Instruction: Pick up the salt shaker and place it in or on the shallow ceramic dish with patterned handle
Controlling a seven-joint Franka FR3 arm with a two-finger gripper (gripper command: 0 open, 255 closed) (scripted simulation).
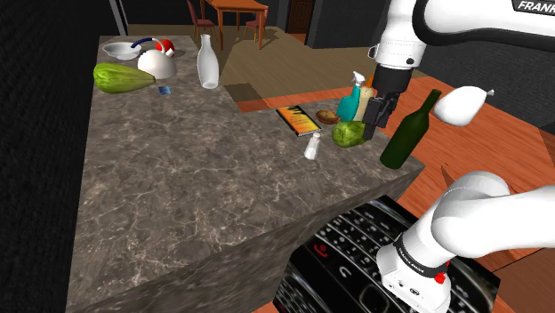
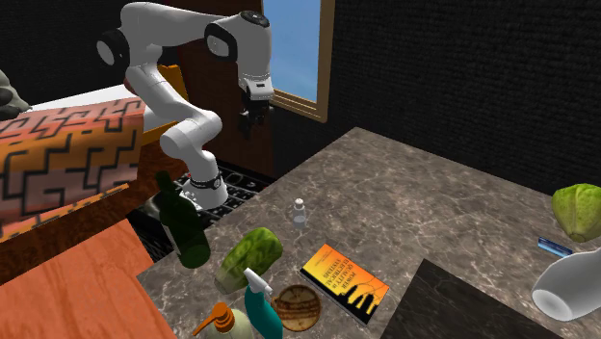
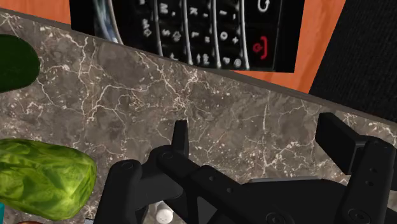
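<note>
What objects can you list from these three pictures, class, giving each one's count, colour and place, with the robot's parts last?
Counter: one, grey-brown marbled, under all the objects.
Salt shaker: one, pale, near the counter's edge, in front of the book.
Shallow dish: one, white, far corner at the shoulder view's upper left.
Book: one, orange, flat behind the shaker.
Leafy vegetable: one, green, beside the shaker.
Large vegetable: one, green, next to the dish.
Wine bottle: one, dark green, at the counter's corner.
Spray bottle: one, teal, behind the leafy vegetable.
White bottle: one, white, far edge.
Stand: one, black with keypad print, beside the counter.
Arm: one, white.
Gripper: one, black, open, above the counter near the salt shaker.
</note>
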